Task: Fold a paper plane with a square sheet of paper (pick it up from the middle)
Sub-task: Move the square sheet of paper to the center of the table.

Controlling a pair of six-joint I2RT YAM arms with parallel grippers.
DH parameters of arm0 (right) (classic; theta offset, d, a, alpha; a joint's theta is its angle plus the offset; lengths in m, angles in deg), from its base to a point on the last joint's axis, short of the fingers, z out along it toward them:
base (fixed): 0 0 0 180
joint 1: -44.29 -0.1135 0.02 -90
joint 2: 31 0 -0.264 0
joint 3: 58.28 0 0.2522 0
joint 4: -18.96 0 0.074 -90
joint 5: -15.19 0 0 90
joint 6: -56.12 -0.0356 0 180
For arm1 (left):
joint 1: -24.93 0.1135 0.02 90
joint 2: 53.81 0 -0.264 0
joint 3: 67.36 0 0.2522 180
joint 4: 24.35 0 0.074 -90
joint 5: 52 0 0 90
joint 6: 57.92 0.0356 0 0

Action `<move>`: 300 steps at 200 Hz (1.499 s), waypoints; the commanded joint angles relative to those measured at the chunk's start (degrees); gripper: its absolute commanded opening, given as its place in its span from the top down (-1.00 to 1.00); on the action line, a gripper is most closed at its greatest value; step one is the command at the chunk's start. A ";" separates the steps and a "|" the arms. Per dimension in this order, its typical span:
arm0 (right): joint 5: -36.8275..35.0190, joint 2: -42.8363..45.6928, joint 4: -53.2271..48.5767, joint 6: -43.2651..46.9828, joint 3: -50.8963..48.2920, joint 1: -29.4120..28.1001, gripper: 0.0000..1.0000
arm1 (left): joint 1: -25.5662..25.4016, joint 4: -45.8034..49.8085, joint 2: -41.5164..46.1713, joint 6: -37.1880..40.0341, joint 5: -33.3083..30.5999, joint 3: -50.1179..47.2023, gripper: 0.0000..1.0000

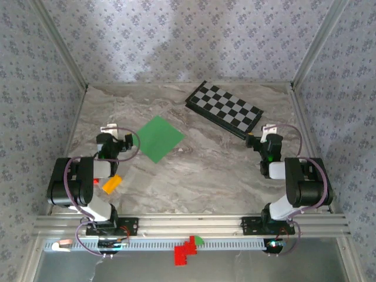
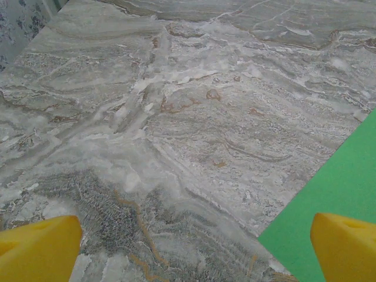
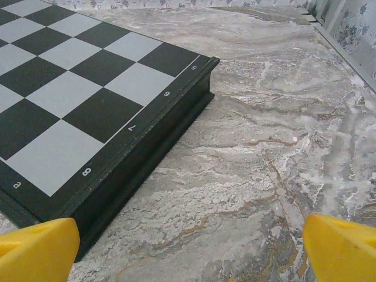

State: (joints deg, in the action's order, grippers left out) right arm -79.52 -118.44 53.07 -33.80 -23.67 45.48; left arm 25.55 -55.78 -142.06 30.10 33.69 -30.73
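The square sheet of paper (image 1: 158, 138) is plain bright green and lies flat and unfolded on the marble table, left of centre, turned like a diamond. My left gripper (image 1: 119, 136) hovers just left of it, open. In the left wrist view its yellow fingertips (image 2: 36, 249) stand far apart over bare marble, and a corner of the sheet (image 2: 338, 197) reaches the right one. My right gripper (image 1: 261, 134) is open too, at the near right corner of the checkerboard. Its fingertips (image 3: 343, 249) are wide with nothing between them.
A black-and-white checkerboard (image 1: 225, 108) (image 3: 88, 76) lies at the back right, raised on a dark frame. A small orange block (image 1: 111, 183) rests beside the left arm. Red (image 1: 185, 250) and green (image 1: 198, 239) plastic pieces sit on the front rail. Patterned walls close three sides.
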 commanded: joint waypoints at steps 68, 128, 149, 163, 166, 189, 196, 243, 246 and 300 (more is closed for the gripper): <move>-0.42 -0.36 1.16 0.98 0.83 -0.14 -0.99 | -0.19 -1.57 0.33 0.22 -0.48 0.71 -0.99; -0.31 -0.36 1.08 0.98 0.90 -0.14 -0.99 | -0.09 -1.57 0.33 0.20 -0.25 0.78 -0.99; -0.33 -0.36 1.14 0.98 0.91 -0.15 -0.99 | 0.49 -1.48 0.34 -0.12 0.95 0.77 -0.99; -0.35 -0.36 1.08 0.98 0.94 -0.15 -0.99 | 0.47 -1.43 0.31 -0.10 0.98 0.77 -0.99; -0.36 -0.36 1.08 0.98 0.88 -0.16 -0.99 | 0.46 -1.47 0.35 -0.09 0.91 0.77 -0.99; -0.17 -0.36 0.99 0.90 0.91 -0.08 -0.99 | 0.58 -1.48 0.35 -0.20 1.13 0.79 -0.99; -0.13 -0.38 0.99 0.89 0.96 -0.05 -0.99 | 0.54 -1.48 0.29 -0.22 1.15 0.77 -1.00; -4.25 4.09 -1.76 0.88 0.76 -1.01 -0.99 | 0.56 4.22 4.23 -1.85 -3.17 2.58 -0.99; -4.70 5.29 -3.06 0.89 1.04 -1.13 -0.99 | 0.63 6.33 5.27 -2.33 -4.24 3.18 -0.99; -4.78 27.26 -41.01 -23.25 10.43 4.92 -0.99 | 3.68 42.23 18.00 -19.30 -5.41 14.11 -0.99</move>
State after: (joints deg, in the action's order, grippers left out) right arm -87.17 -98.07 28.88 -44.88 -16.96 47.14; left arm 28.65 -30.03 -128.14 18.78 25.47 -19.65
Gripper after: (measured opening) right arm 0.996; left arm 0.996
